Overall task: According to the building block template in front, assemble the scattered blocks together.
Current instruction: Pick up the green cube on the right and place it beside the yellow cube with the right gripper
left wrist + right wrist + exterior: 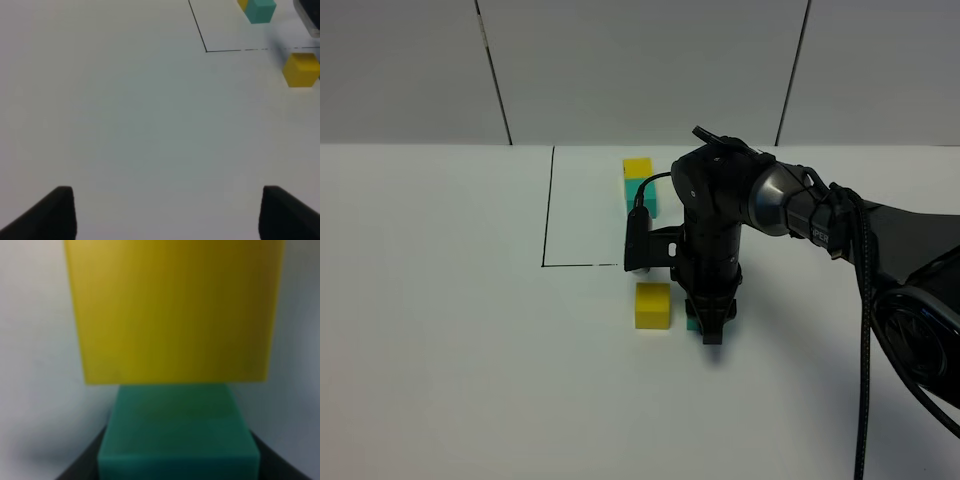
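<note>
On the white table [440, 350] we see thin black lines [548, 210]. Inside them sits the template pair [640, 185], a yellow cube joined to a teal one. Just outside the lines lies the loose yellow cube [653, 305]. Our right claw [712, 328] points down beside it and squeezes the loose teal cube [177, 437]. The two loose cubes are very close, but we cannot tell if they touch. From above, the arm hides most of the teal cube. Our left claw [168, 202] hangs wide open, well apart.
</note>
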Robot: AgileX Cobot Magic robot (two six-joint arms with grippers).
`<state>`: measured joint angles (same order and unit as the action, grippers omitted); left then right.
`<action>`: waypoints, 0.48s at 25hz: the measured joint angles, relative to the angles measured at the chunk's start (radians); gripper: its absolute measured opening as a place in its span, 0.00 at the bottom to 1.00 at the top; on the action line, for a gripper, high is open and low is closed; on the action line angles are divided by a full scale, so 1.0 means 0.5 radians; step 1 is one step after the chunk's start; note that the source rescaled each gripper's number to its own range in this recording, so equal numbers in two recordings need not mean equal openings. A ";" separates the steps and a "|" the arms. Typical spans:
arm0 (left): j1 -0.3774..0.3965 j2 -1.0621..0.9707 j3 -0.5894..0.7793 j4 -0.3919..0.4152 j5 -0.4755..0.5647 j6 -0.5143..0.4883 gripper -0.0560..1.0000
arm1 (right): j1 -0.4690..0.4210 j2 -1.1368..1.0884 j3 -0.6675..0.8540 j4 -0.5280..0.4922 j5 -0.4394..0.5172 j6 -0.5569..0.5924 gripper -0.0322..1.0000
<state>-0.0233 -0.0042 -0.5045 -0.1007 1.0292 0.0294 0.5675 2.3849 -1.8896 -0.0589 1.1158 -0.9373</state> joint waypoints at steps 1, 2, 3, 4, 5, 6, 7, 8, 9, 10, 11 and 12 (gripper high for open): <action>0.000 0.000 0.000 0.000 0.000 0.000 0.88 | 0.000 0.000 0.000 0.006 0.000 0.002 0.19; 0.000 0.000 0.000 0.000 0.000 0.000 0.88 | 0.000 0.000 0.000 0.009 0.000 0.002 0.19; 0.000 0.000 0.000 0.000 0.000 0.000 0.88 | 0.000 0.000 0.000 0.014 0.000 0.004 0.19; 0.000 0.000 0.000 0.000 0.000 0.000 0.88 | 0.000 0.000 0.000 0.016 -0.001 0.006 0.19; 0.000 0.000 0.000 0.000 0.000 0.000 0.88 | 0.000 0.000 0.000 0.018 -0.001 0.008 0.19; 0.000 0.000 0.000 0.000 0.000 0.000 0.88 | 0.000 0.000 0.000 0.028 -0.006 0.008 0.19; 0.000 0.000 0.000 0.000 0.000 0.000 0.88 | 0.000 0.000 0.000 0.040 -0.011 0.008 0.19; 0.000 0.000 0.000 0.000 0.000 0.000 0.88 | 0.000 0.000 0.000 0.052 -0.016 0.008 0.19; 0.000 0.000 0.000 0.000 0.000 0.000 0.88 | 0.000 0.000 0.000 0.064 -0.021 0.008 0.19; 0.000 0.000 0.000 0.000 0.000 0.000 0.88 | 0.000 0.000 0.000 0.075 -0.030 0.008 0.19; 0.000 0.000 0.000 0.000 0.000 0.000 0.88 | 0.000 0.000 0.000 0.089 -0.039 0.008 0.19; 0.000 0.000 0.000 0.000 0.000 0.000 0.88 | 0.000 0.000 0.000 0.100 -0.046 0.008 0.19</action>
<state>-0.0233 -0.0042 -0.5045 -0.1007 1.0292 0.0294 0.5675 2.3849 -1.8896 -0.0089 1.0930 -0.9332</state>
